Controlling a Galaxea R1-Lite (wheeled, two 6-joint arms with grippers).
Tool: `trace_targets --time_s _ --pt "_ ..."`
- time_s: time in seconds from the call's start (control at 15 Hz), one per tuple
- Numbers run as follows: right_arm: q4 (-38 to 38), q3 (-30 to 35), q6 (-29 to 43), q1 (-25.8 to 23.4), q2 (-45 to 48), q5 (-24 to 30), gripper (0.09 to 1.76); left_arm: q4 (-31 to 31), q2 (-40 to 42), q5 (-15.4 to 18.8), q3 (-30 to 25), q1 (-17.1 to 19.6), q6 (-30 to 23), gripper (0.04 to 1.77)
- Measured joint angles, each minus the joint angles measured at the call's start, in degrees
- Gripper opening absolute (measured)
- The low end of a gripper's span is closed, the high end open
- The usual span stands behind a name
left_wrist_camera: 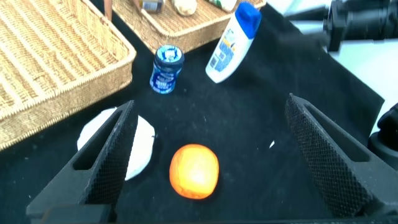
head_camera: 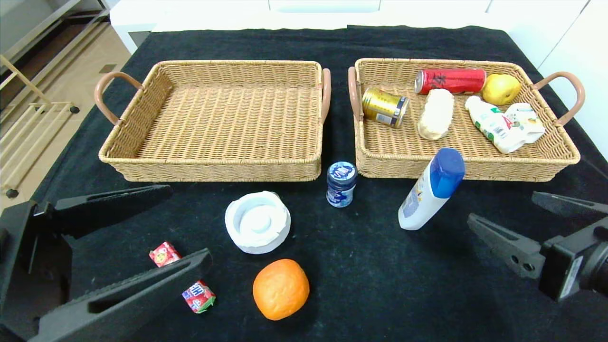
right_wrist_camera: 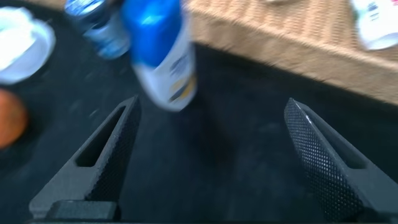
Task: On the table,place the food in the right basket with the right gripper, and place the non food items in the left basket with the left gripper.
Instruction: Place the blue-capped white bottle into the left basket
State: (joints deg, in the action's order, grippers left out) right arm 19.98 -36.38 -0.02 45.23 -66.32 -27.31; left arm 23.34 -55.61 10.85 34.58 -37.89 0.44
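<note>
- Head view: left gripper (head_camera: pixel 137 225) wide open at 8 o'clock; right gripper (head_camera: pixel 532 223) wide, empty, at 4; orange (head_camera: pixel 280 289) at 6; right basket (head_camera: pixel 565 154) at 1.
- Left wrist view: orange between open jaws.
- Right wrist view: white bottle (right_wrist_camera: pixel 160 53) near jaws.

Left basket (head_camera: pixel 142 156): wicker, empty. Right basket (head_camera: pixel 560 159): holding red can (head_camera: pixel 451 80), gold can (head_camera: pixel 384 107), pear (head_camera: pixel 501 89), bread roll (head_camera: pixel 436 114), white pouch (head_camera: pixel 503 126). On black bench (head_camera: pixel 380 285): white-and-blue bottle (head_camera: pixel 430 190) tilted, blue jar (head_camera: pixel 341 184) upright, white dish (head_camera: pixel 257 222), orange (head_camera: pixel 280 289), red candy packets (head_camera: pixel 164 253).
</note>
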Motion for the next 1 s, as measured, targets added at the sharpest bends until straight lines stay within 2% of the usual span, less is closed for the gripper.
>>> trace_targets --time_s 0.4,0.53,0.87,1.0 --pt "0.8 1.4 0.0 4.5 -1.8 0.5 1.69 0.0 0.6 0.0 0.2 0.1 0.0 1.72" --pt "3.8 1.1 0.4 5.0 -3.9 0.0 1.70 0.0 0.6 0.0 0.2 0.1 0.0 1.72" --pt "7.0 -3.9 2.2 6.2 -11.3 -7.6 1.70 0.0 0.7 0.0 0.1 0.0 0.4 1.72" --pt "7.8 -5.4 3.0 6.2 -13.8 -8.8 1.70 0.0 1.0 0.0 0.2 0.0 0.4 1.72"
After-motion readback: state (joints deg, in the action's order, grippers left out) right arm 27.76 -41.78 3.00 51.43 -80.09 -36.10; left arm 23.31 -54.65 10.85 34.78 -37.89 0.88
